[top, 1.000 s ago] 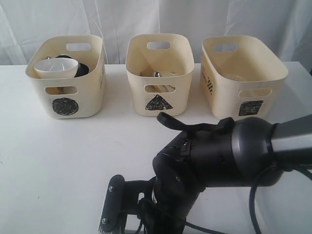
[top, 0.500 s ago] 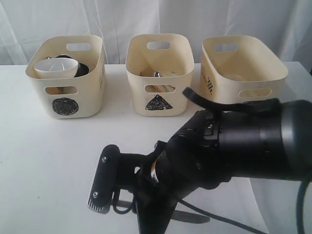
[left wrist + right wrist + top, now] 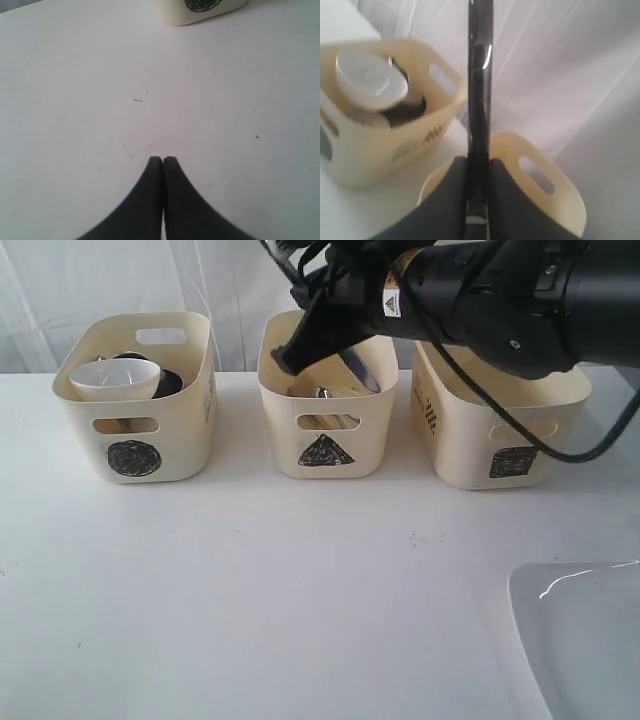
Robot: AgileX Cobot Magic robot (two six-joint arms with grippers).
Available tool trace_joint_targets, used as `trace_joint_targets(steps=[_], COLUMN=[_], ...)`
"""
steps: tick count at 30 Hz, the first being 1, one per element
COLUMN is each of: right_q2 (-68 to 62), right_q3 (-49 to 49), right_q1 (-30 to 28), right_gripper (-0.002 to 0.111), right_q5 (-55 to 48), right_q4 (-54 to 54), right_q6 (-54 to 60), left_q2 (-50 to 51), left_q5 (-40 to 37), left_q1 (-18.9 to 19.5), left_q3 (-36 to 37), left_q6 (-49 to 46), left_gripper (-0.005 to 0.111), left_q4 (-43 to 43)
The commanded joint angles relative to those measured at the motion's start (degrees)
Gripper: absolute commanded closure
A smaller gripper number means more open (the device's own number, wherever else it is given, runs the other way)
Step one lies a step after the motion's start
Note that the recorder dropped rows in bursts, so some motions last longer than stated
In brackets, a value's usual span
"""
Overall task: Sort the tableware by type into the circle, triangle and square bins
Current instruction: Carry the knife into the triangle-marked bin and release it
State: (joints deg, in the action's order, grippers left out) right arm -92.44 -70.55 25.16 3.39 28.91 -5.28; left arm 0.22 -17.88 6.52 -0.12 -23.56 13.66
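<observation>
Right claw point(image 3: 478, 167) pinched on steel utensil point(image 3: 480, 90), over triangle bin point(image 3: 370, 440). Advice: centre over opening, lower before release, avoid rim. Left claw point(image 3: 163, 162) closed, empty.

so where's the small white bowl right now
Exterior view, far left: the white bowl sits inside the circle bin, with the triangle bin next over on its right.

Bright soft even light, faint shadows under cream plastic tubs point(image 3: 370, 445), glare streak on glossy white plate point(image 3: 585, 650) at lower right, right wrist view blurred, glint on slim steel utensil point(image 3: 480, 57)
</observation>
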Motion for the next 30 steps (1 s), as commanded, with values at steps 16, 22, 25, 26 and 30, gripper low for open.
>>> trace_joint_targets(steps=[16,22,25,26,30], right_q2=[-23.0,-28.1,-28.6,-28.6,-28.6], right_q3=[-6.1,-12.9,-14.3,-14.3,-14.3], right_q1=[-8.5,-8.7,-9.0,-9.1,-9.2], right_gripper=[0.108,0.106,0.097,0.093,0.076], right_q5=[33.9,26.8,24.7,24.8,24.8], right_q4=[-24.2,-24.4,-24.4,-24.4,-24.4], right_q6=[9.9,10.0,10.2,10.2,10.2], left_q2=[-0.2,-0.2,-0.2,-0.2,-0.2], left_q5=[-0.1,-0.1,-0.1,-0.1,-0.1], left_q1=[0.1,0.1,0.1,0.1,0.1], left_q3=[0.1,0.1,0.1,0.1,0.1], left_q6=[-0.1,-0.1,-0.1,-0.1,-0.1], left_gripper=[0.107,0.107,0.107,0.107,0.107], left_q4=[0.5,0.5,0.5,0.5,0.5])
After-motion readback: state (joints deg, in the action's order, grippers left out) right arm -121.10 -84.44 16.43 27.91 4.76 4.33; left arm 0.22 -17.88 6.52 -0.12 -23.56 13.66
